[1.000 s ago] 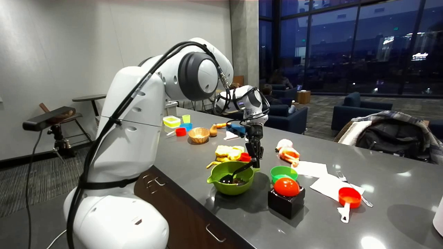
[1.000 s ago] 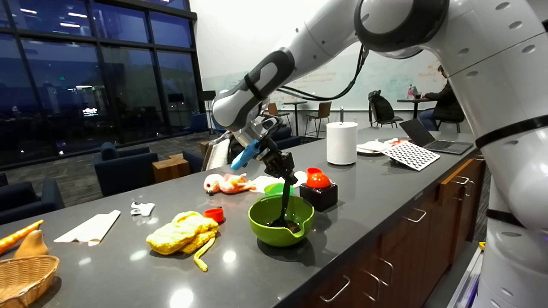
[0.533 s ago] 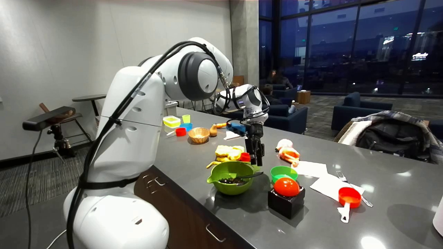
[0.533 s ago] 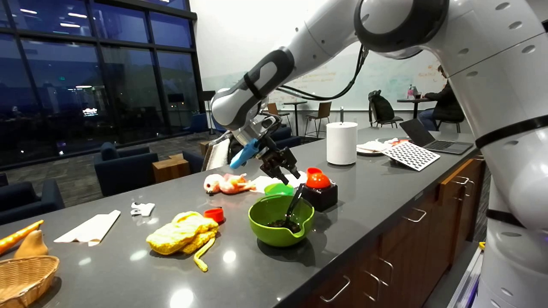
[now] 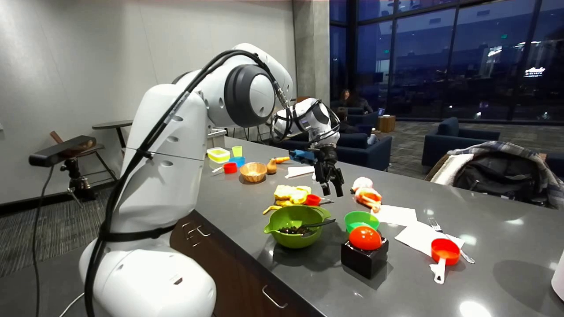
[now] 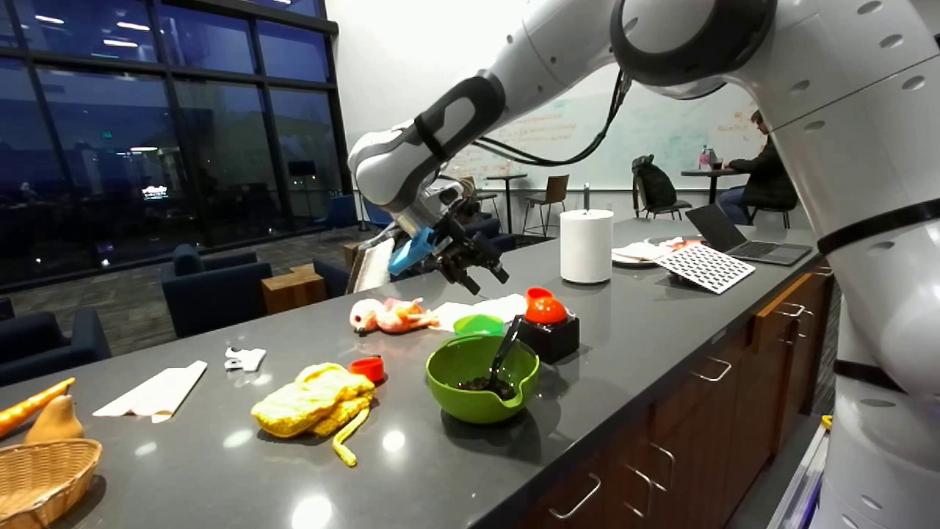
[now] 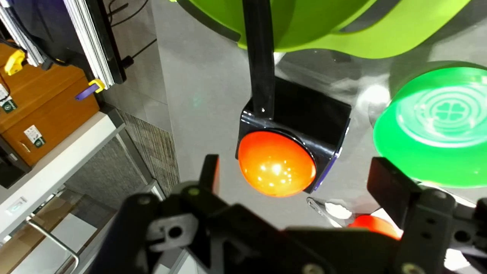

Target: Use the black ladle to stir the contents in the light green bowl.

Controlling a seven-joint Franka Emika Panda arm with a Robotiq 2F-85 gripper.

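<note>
Gripper (image 5: 332, 192): in an exterior view, a little right of the frame's centre, my two fingers stand apart above the worktop (image 5: 405, 299), clear of the ladle below.
Ladle (image 5: 320, 223): black and slim, it crosses the right rim of the large green bowl (image 5: 288, 241), its end jutting out past that rim; its head I cannot make out.
Dark contents (image 5: 288, 230): little lumps inside that bowl, too small for me to name; the near wall hides the bottom.
White object (image 5: 558, 277): cut off at the right edge.
Ladle handle (image 6: 505, 345): in an exterior view, near the centre, it slants up and to the right out of the bowl, the head lost among the dark contents.
Wicker basket (image 6: 51, 477): lower left, cut by the frame's edge.
Carrot (image 6: 33, 404): left side, cut off too.
Orange-red dome (image 7: 276, 163): in the wrist view, mid-frame, on a black box (image 7: 315, 110); the ladle's plain black handle comes down over that box from the top edge, which cuts off the large bowl and leaves the ladle's head out of frame.
Bright green bowl (image 7: 403, 152): cut by the right edge.
Red cup (image 7: 374, 224): at the bottom, half hidden behind my gripper's blurred, widely parted fingers.
</note>
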